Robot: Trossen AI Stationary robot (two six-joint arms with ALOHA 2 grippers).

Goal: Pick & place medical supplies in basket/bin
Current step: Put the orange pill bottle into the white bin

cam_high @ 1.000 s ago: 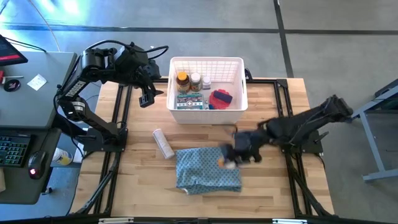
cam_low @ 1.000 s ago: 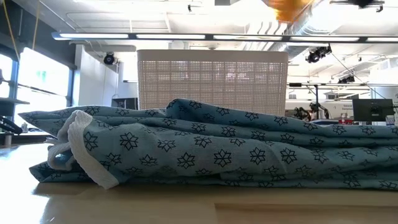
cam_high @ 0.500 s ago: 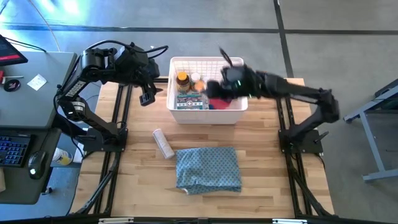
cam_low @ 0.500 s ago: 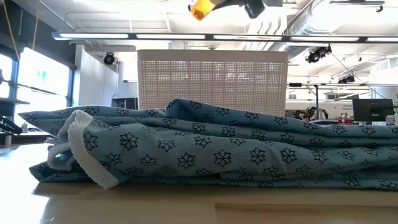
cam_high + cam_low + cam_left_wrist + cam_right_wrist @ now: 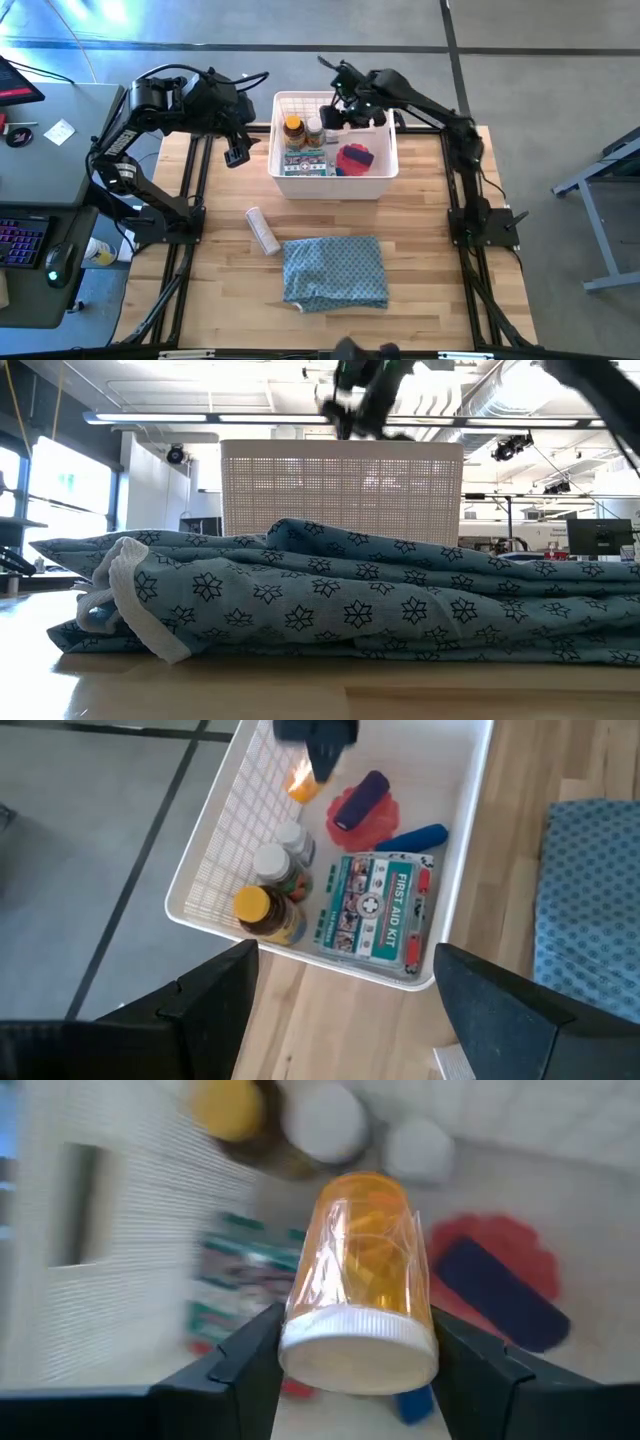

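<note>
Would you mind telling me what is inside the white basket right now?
The white basket holds a first aid kit, yellow-capped amber bottle, two white-capped bottles, a red disc, and purple and blue tubes. Anything beneath them is hidden.

The right arm reaches across over the far side of the basket (image 5: 375, 170), its right gripper (image 5: 338, 112) above the basket's middle, fingers (image 5: 235, 1370) clamped on an orange pill bottle (image 5: 360, 1285). The left arm waits folded left of the basket, its left gripper (image 5: 236, 156) spread wide, holding nothing.
</note>
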